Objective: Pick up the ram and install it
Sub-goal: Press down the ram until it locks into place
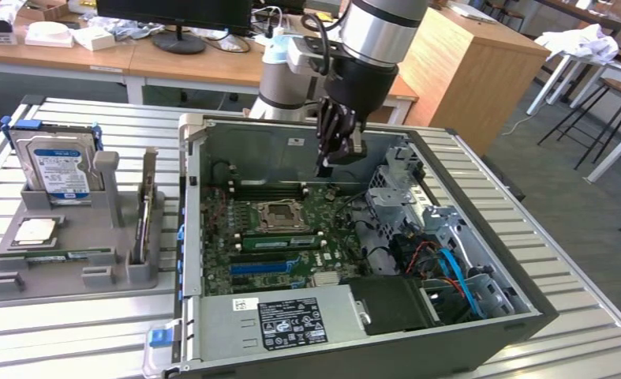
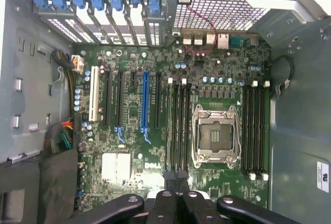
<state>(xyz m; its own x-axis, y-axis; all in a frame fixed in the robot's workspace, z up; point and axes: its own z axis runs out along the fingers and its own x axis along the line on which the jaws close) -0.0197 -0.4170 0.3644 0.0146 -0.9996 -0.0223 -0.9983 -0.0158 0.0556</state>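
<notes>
Exterior view: black robot hand [image 1: 327, 167], fingers pinched together holding nothing, hangs over the green motherboard [image 1: 226, 233] inside an open grey computer case [image 1: 257, 150].

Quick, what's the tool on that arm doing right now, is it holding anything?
Tool: closed, with nothing seen in its grip; it hangs over the open computer case.
</notes>
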